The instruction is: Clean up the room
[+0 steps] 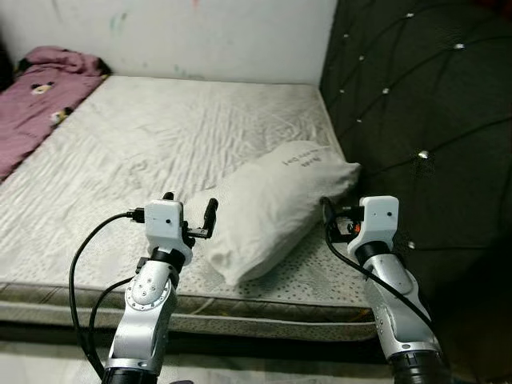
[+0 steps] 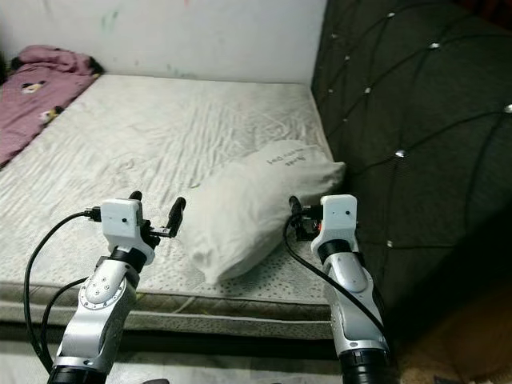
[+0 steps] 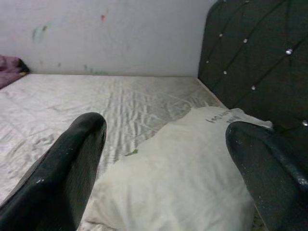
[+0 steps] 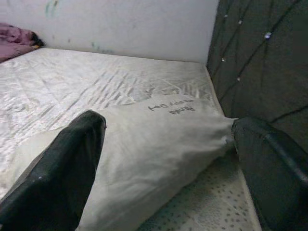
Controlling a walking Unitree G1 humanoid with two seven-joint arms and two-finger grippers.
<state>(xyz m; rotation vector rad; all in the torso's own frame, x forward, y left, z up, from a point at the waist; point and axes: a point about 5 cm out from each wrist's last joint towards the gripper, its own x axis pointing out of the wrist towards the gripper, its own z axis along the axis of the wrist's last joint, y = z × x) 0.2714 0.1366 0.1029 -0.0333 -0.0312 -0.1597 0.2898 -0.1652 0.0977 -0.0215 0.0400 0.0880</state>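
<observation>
A white pillow (image 1: 272,208) with dark writing on it lies slanted on the grey mattress (image 1: 160,136), near its front edge and close to the headboard. My left gripper (image 1: 190,206) hovers open just left of the pillow's near corner. In the left wrist view its two black fingers (image 3: 72,163) frame the pillow (image 3: 187,178). My right gripper (image 1: 340,218) is open at the pillow's right side, between it and the headboard. The right wrist view looks along the pillow (image 4: 159,139) with the fingers (image 4: 67,163) spread wide on either side. Neither gripper holds anything.
A black tufted headboard (image 1: 416,96) rises on the right. A crumpled pink blanket (image 1: 40,88) lies at the mattress's far left corner against the white wall (image 1: 200,32). The mattress's front edge (image 1: 240,308) runs just under my arms.
</observation>
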